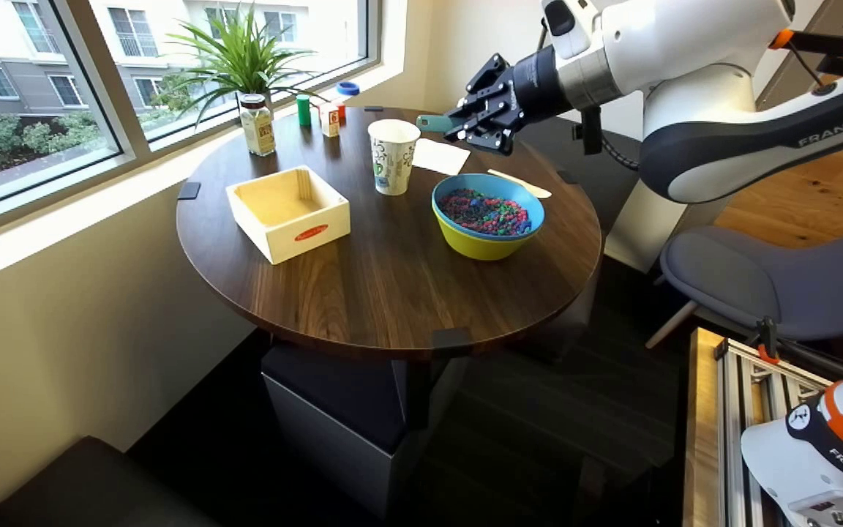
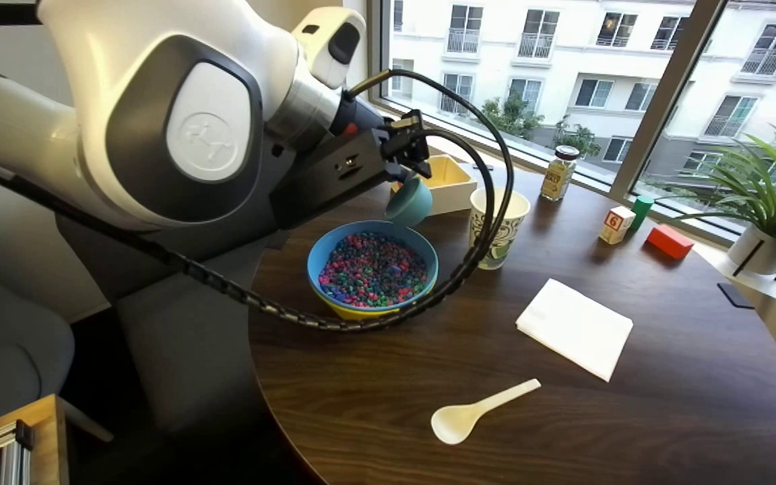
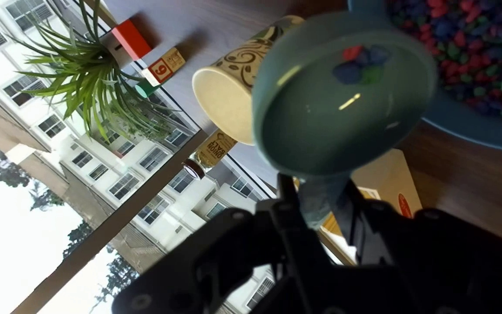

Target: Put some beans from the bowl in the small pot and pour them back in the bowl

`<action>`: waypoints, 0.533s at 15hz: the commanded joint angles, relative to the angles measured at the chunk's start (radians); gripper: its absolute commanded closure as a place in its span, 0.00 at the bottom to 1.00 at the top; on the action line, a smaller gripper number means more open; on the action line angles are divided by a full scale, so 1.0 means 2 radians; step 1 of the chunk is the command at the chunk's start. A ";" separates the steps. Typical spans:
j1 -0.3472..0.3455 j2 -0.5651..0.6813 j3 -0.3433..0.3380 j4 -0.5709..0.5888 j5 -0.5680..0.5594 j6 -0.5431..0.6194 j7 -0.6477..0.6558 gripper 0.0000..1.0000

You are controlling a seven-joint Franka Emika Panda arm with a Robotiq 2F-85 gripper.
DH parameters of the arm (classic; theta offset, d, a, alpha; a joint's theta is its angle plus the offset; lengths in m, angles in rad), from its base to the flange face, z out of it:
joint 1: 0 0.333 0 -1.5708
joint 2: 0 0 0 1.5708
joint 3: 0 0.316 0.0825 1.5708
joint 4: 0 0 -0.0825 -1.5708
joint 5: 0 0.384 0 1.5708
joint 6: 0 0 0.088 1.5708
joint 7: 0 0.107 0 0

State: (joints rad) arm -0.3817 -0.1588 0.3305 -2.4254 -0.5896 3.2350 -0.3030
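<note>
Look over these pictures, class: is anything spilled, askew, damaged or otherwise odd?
Only the small pot stands out: held in the pincer near the bowl, it is steeply tilted with a few beans inside, so they could fall out. Given the task, that tilt is probably deliberate pouring. I see no spill or damage.

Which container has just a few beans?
The teal pot in the gripper: a few beans show inside. The bowl holds a heap; cup and tray show none.

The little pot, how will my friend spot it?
On the round dark table, find the big bowl of colourful beans. Near it, the gripper holds the little teal pot by its handle. Unlike the bowl or patterned cup, it's in the air.
</note>
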 commanded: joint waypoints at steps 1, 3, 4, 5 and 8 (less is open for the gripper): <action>-0.070 -0.047 0.069 -0.037 -0.041 0.005 0.033 0.94; -0.107 -0.063 0.114 -0.048 -0.049 0.009 0.046 0.94; -0.127 -0.071 0.138 -0.053 -0.051 0.014 0.053 0.94; -0.148 -0.079 0.163 -0.057 -0.051 0.019 0.060 0.94; -0.206 -0.102 0.229 -0.068 -0.038 0.044 0.071 0.94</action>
State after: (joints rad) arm -0.6723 -0.2869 0.6697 -2.5124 -0.6581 3.2639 -0.2076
